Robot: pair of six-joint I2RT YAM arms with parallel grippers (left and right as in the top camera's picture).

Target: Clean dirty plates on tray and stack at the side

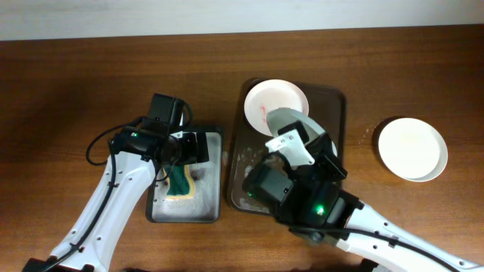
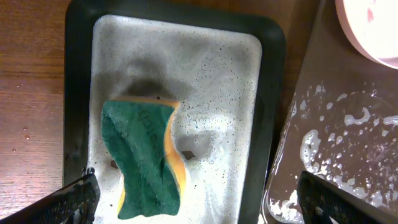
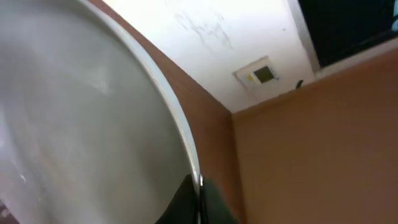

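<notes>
In the grey metal tray [image 1: 214,205], at 9 o'clock from the brown tray [image 1: 336,104], a sponge [image 2: 144,158] lies flat in soapy foam. Its green face is up over a yellow layer, and its long axis runs 12 to 6 o'clock in the left wrist view. Faint marks on the green face cannot be read. The left gripper [image 2: 211,200] hangs over the sponge's 6 o'clock end with its jaws spread wide, holding nothing.

The brown tray is flecked with foam, and a smeared plate [image 1: 276,100] with reddish marks sits flat at its 12 o'clock end. Just nearer, the right gripper [image 1: 296,142] is clamped on the rim of the held plate [image 1: 290,121], which is tipped steeply on edge above the tray. Its rim line runs roughly 10 to 4 o'clock.

At 3 o'clock, off the tray, a clean plate [image 1: 412,149] rests flat on the table [image 1: 76,75].
</notes>
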